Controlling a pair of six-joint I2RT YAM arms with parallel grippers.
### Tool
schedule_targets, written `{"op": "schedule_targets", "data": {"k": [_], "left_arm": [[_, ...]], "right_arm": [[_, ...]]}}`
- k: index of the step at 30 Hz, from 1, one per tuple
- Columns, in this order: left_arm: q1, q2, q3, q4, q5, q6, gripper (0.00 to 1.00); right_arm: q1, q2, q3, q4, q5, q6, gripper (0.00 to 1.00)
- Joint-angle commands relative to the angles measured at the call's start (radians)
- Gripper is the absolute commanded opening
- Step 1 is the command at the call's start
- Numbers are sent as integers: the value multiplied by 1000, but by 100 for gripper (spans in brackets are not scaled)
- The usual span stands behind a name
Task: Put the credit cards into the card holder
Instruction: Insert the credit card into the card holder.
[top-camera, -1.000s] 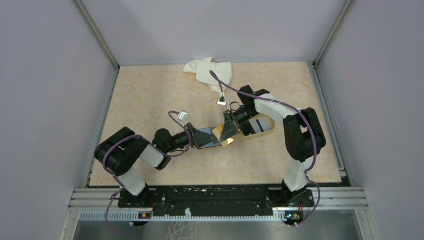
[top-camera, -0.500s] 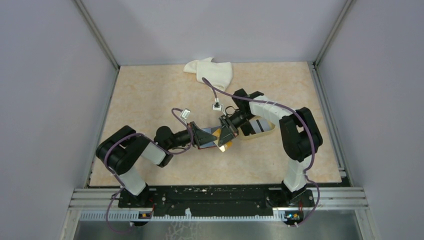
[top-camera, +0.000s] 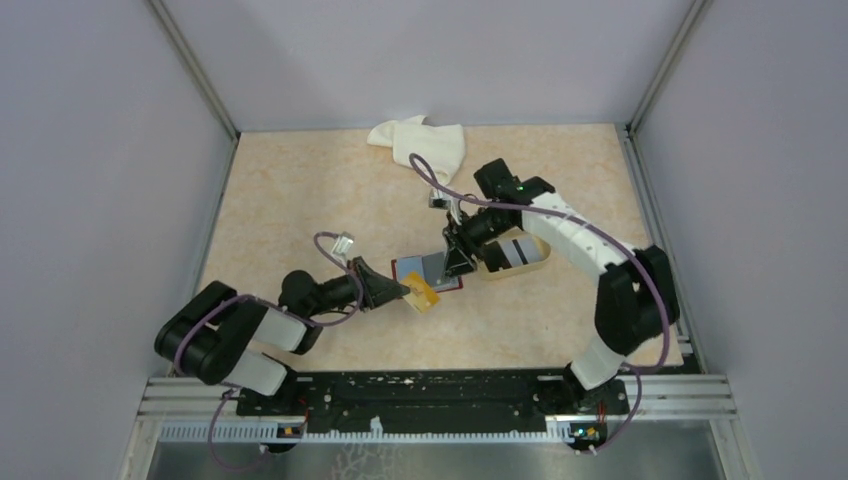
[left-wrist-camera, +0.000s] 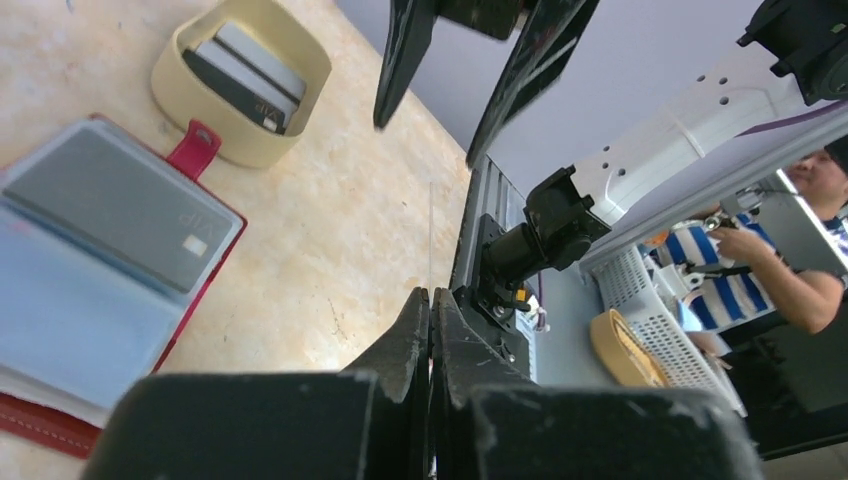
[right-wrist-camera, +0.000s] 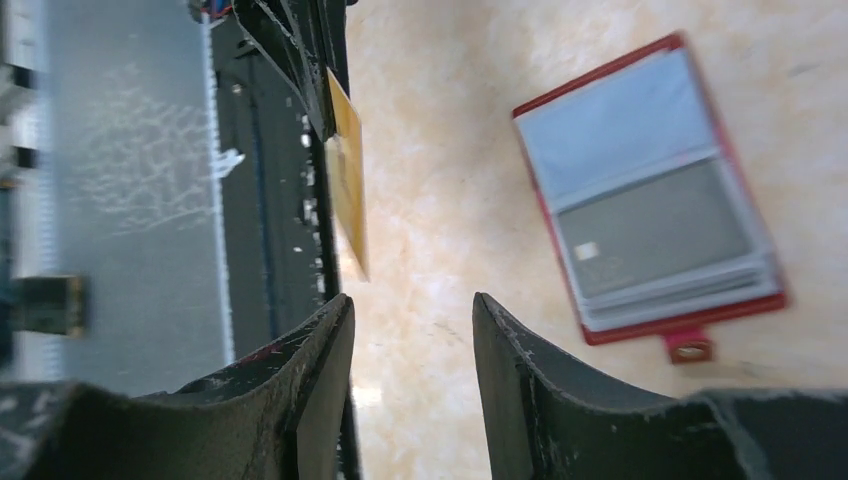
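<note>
1. Gold credit card (top-camera: 422, 296): looks thin, stiff, light and slippery; pinched at one edge by the closed left claw (top-camera: 404, 291), off the table (top-camera: 300, 200).
2. Card holder (top-camera: 420, 269) lies open just beside it.
3. Right claw (top-camera: 458, 264) gapes empty nearby.

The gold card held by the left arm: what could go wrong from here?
The left fingers pinch the gold card near one end only, so it could twist or slip out. The card holder lies open and loose on the table; the right fingers are open and hold nothing, so pushing the card in might just slide the holder away. The two sets of fingers are close together and might bump.
</note>
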Motion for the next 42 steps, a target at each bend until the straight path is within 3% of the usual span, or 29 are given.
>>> {"op": "schedule_targets", "data": {"k": [1, 4, 7, 9, 14, 18, 23, 29, 36, 42], "left_arm": [[23, -124, -15, -63, 55, 160, 0], [31, -253, 11, -359, 36, 292, 0], [33, -383, 56, -629, -20, 402, 0], [34, -451, 57, -701, -64, 445, 0], [34, -558, 47, -809, -137, 520, 0], [34, -531, 41, -756, -139, 528, 0], [51, -401, 87, -720, -88, 477, 0], [108, -157, 119, -476, 38, 298, 0], [230, 120, 230, -300, 214, 121, 0], [289, 333, 250, -72, 336, -78, 0]], "right_arm": [[4, -232, -11, 123, 138, -164, 47], [4, -350, -84, 208, 179, -293, 49], [4, -464, -270, 505, 204, -184, 51], [4, -503, -379, 676, 162, -121, 53], [4, -495, -471, 720, 64, -111, 53], [4, -476, -499, 745, 75, -96, 52], [-1, -403, -469, 717, 218, -75, 48], [-12, -312, -447, 733, 304, -4, 28], [7, -122, -350, 748, 338, 260, 8], [8, -11, -308, 773, 363, 423, 3]]}}
